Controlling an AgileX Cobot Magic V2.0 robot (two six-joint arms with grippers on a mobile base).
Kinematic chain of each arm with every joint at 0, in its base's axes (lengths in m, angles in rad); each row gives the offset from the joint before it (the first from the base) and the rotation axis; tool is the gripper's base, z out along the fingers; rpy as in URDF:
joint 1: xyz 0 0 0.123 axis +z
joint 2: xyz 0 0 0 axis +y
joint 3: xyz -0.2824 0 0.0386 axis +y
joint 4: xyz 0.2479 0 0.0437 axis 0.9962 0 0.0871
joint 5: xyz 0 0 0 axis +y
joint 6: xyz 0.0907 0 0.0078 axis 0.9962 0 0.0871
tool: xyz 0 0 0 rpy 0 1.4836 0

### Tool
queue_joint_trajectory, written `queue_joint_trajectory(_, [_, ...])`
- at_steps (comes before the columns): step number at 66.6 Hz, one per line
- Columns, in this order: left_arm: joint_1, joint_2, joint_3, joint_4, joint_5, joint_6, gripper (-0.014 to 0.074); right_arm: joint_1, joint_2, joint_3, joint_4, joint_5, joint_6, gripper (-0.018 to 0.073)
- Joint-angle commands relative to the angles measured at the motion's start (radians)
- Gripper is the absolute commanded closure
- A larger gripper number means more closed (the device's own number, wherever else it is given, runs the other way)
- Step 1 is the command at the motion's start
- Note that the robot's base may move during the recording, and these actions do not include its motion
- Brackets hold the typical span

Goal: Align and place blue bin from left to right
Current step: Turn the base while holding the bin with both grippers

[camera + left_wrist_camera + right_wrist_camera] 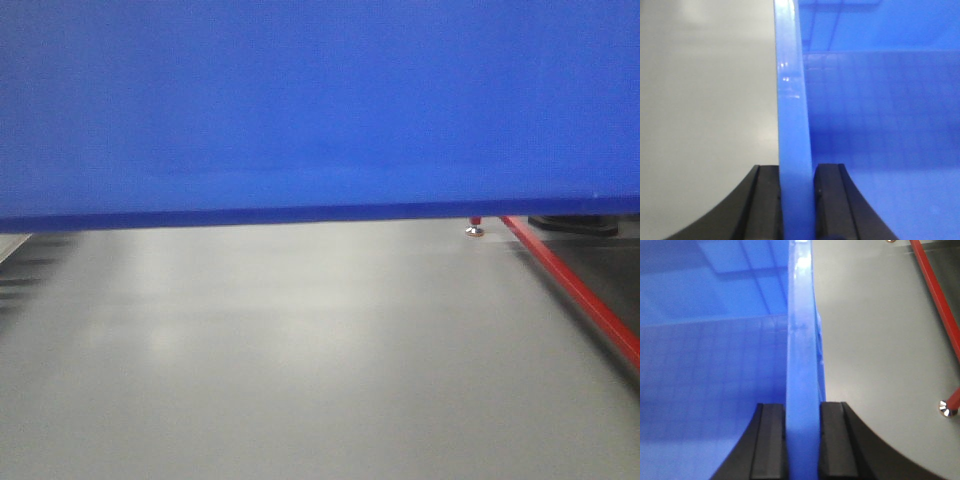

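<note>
One blue bin (320, 100) fills the upper half of the front view, its smooth side wall running from the left edge to the right, very near the camera. Its bottom edge touches nothing. Below it lies one grey surface (300, 350). One red bar (570, 285) slants across that surface on the right, from far to near.

Two grippers hold the bin, with four black fingers in all. The left gripper (796, 200) is closed on the bin's left wall, one finger outside and one inside, both pressed against the plastic. The right gripper (802, 440) pinches the right wall the same way. A faint grid pattern shows inside the bin.

One dark, blurred object (575, 224) sits at the far right. One small metal foot (474, 231) stands beside the bar's far end; the right wrist view shows two such feet.
</note>
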Motion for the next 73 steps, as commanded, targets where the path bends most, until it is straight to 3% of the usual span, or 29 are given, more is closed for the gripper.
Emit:
queue_joint_trajectory(1, [-0.008,-0.017,-0.01,0.04,-0.05,-0.002,0.0707,0.0,-0.017,-0.009,-0.053,-0.062,0.003,0.0637])
queue_joint_trajectory(73, [-0.008,-0.017,-0.01,0.042,-0.05,-0.002,0.0707,0.0,-0.017,-0.009,-0.053,-0.062,0.003,0.0637])
